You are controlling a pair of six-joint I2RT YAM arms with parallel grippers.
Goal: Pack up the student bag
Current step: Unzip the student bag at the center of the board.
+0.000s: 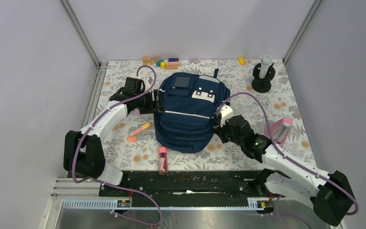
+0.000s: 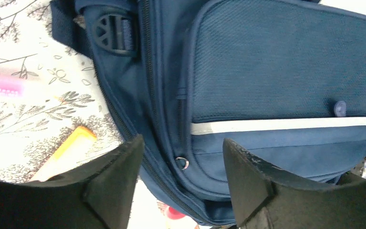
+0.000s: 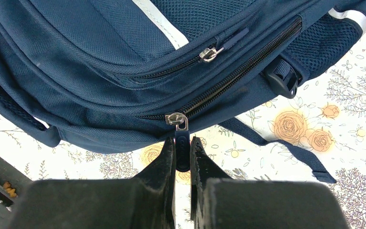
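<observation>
Top camera first: the student bag [image 1: 189, 112] is seen lying flat in the middle of the flowery table [image 1: 124, 157], front pockets facing up. The left gripper [image 1: 158, 101] is right at the bag's left edge, and the right gripper [image 1: 218, 125] is pressed up to its right edge. 2 orange markers [image 1: 139, 129] are spotted just left of the bag, and a pink tube [image 1: 162, 160] is laid just off its near-left corner. Some wooden blocks [image 1: 164, 61] are scattered behind the bag, and a black stand [image 1: 263, 76] is set well off behind its right side. In the left wrist view, the bag's light stripe [image 2: 286, 125] and a small metal ring [image 2: 182, 162] are seen past the black fingers [image 2: 109, 186]. These are spread wide with nothing caught between them. In the right wrist view, the jaws are pinched narrow on the bag's dark zipper pull [image 3: 182, 148], which is hung from a silver slider [image 3: 177, 119]. A loose strap [image 3: 276, 145] is trailed over the table beside the bag.
</observation>
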